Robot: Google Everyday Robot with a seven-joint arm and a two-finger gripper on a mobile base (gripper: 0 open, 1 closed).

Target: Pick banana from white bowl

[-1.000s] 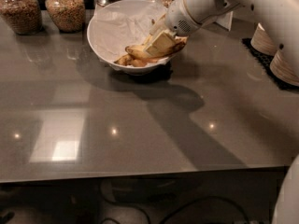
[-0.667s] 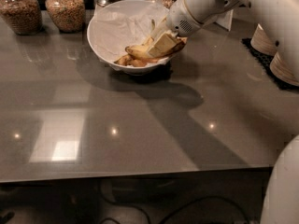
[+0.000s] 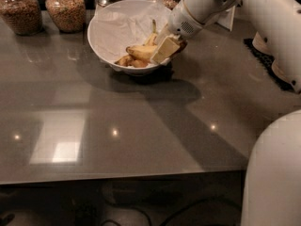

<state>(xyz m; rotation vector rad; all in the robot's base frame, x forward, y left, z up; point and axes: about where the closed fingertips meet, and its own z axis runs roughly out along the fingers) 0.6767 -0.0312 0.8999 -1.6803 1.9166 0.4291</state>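
Observation:
The white bowl (image 3: 106, 34), lined with crumpled white paper, stands at the back middle of the grey table and seems tipped toward me. Several bananas lie in its near right part. The long yellow speckled banana (image 3: 137, 52) lies across them, and another banana's stem (image 3: 154, 26) sticks up behind it. My gripper (image 3: 163, 50) reaches down from the right over the bowl's right rim and sits on the right end of the banana pile, hiding part of the long banana.
Several glass jars with brown contents (image 3: 66, 9) line the table's back edge. Pale bowls on a dark mat (image 3: 275, 67) stand at the right, behind my arm. My white body (image 3: 275, 173) fills the lower right corner.
Almost nothing: the gripper stays at the right end of the bananas in the bowl, and the bowl and bananas have not visibly shifted.

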